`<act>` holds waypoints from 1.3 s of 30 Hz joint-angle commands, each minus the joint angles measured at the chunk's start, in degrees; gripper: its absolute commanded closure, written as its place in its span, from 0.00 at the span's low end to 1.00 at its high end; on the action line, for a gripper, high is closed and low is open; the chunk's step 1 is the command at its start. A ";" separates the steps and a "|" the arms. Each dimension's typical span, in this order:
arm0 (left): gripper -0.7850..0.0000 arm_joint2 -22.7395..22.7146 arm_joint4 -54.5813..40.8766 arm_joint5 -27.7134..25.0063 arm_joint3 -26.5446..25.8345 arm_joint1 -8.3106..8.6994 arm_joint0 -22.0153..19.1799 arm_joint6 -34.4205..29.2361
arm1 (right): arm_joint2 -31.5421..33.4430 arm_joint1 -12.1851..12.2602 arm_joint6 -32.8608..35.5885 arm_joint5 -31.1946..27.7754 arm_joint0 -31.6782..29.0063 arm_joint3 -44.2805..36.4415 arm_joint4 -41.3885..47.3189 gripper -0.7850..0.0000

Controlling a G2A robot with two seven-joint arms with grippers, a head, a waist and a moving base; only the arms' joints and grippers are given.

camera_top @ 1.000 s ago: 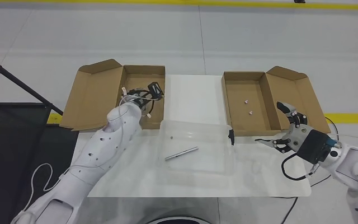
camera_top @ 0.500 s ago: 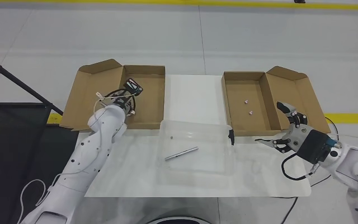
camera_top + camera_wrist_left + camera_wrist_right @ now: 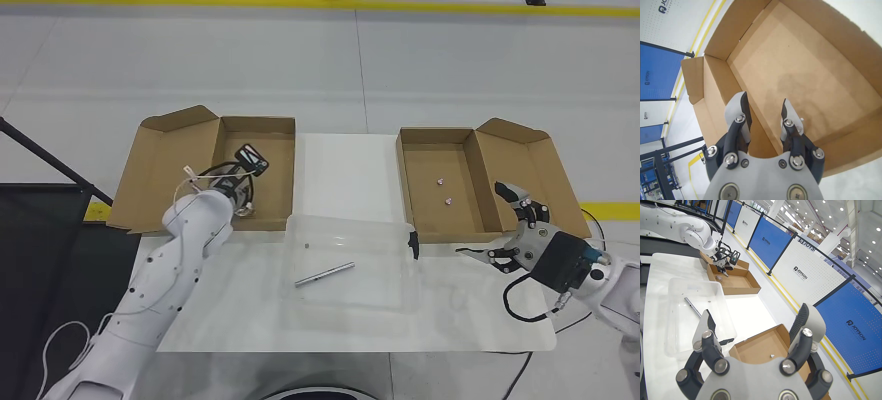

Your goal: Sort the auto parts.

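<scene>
From the top, the left pincer (image 3: 243, 195) has swung back over the left box (image 3: 258, 122); its wrist view shows it apart, empty; the right wrist view, past the wide-apart right pincer (image 3: 755, 309), shows a small part (image 3: 718, 277) lying inside, likely sorted.

white jointed arms (image 3: 170, 270); left claw (image 3: 764, 97) and right claw (image 3: 755, 308) are pale grey with black ribbed pads (image 3: 797, 319) (silver screws (image 3: 807, 332) throughout).

A large industrial hall is shown: ceiling lights (image 3: 878, 229) are hung high in rows, blue and white perforated partition panels (image 3: 806, 262) are lined along yellow lines (image 3: 300, 5) painted on the grey floor (image 3: 450, 60), and storage racks (image 3: 659, 170) are seen behind.
</scene>
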 commanded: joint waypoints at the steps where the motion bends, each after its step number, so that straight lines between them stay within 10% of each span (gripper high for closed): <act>1: 0.44 -0.40 0.04 0.04 -1.55 0.04 0.53 0.04 | 0.00 0.00 0.00 0.00 0.00 0.00 0.00 0.00; 19: 0.24 -5.10 -25.50 -15.19 -20.13 0.33 2.14 1.09 | 0.00 0.00 0.00 0.00 0.00 0.00 0.00 0.00; 28: 0.10 1.81 -45.49 -27.17 -20.58 0.23 -3.05 -10.25 | 0.00 0.00 0.00 0.00 0.00 0.00 0.00 0.00; 39: 0.00 13.95 -50.85 -23.97 -23.82 1.43 -8.69 -22.04 | 0.00 0.00 0.00 0.00 0.00 0.00 0.00 0.00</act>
